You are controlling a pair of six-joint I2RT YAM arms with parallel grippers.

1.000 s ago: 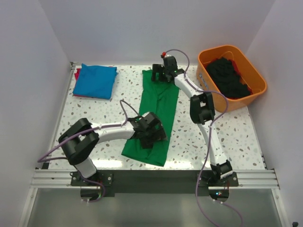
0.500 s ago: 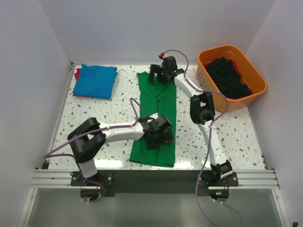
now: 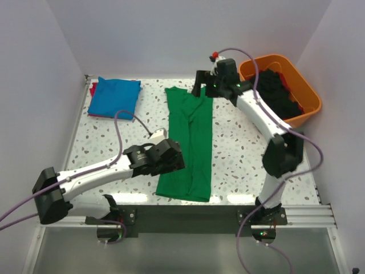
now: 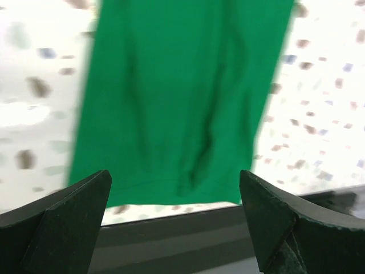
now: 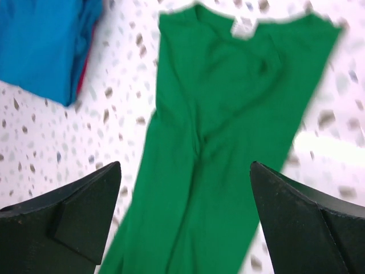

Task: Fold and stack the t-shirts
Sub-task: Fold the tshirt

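Observation:
A bright green t-shirt (image 3: 191,142) lies flat as a long narrow strip down the middle of the table, collar at the far end. My left gripper (image 3: 174,161) hovers open and empty by the strip's lower left edge; the left wrist view shows the shirt's hem (image 4: 182,103) between the open left gripper (image 4: 175,174). My right gripper (image 3: 203,89) hovers open and empty above the collar end. The right wrist view shows the shirt (image 5: 228,142) and its white label (image 5: 245,28) below the open right gripper (image 5: 185,165). A folded blue shirt (image 3: 114,97) lies on a red one (image 3: 92,88) at the far left.
An orange tub (image 3: 308,94) holding black shirts (image 3: 274,91) stands at the far right. The blue shirt (image 5: 40,45) and red edge (image 5: 84,77) also show in the right wrist view. The table's dark front rail (image 4: 199,228) runs just below the green hem.
The green shirt's lower end shifted right and the strip now lies straight. Both grippers have come off it: the left arm drew back to the left, the right arm swung right and up.

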